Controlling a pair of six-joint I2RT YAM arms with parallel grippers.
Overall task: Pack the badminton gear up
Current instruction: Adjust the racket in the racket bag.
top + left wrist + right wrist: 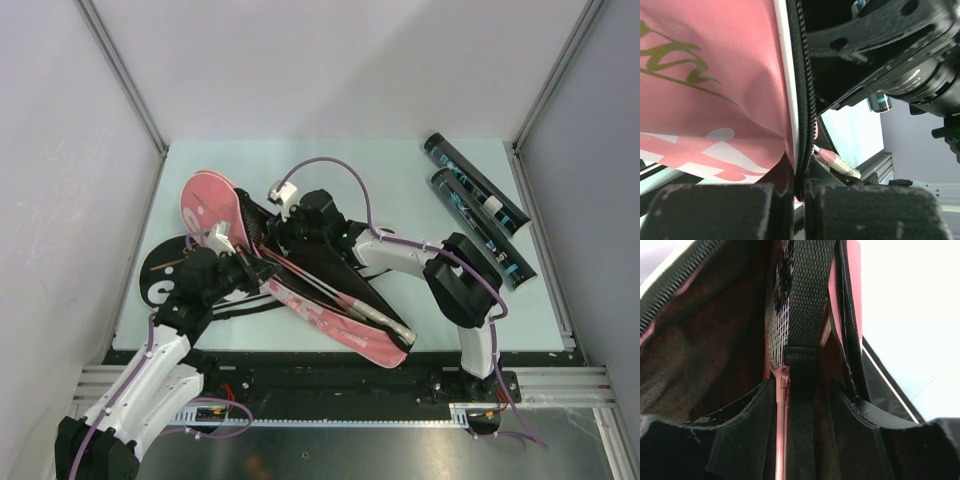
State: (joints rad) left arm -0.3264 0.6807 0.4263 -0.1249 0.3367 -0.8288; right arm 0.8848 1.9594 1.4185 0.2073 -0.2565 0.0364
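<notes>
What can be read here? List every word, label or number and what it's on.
None can be read in full.
Teal print on the two dark tubes: too small.
Olive lettering on the pink racket cover: cropped, illegible.
White mark on the black cover: partly hidden.

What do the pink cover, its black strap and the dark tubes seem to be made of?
Pink cover: probably synthetic cloth, matte; a fine weave shows. Black strap: nylon-like webbing, coarse ribbed weave. Dark tubes: smooth, printed, perhaps plastic or card; too small to tell.
</notes>
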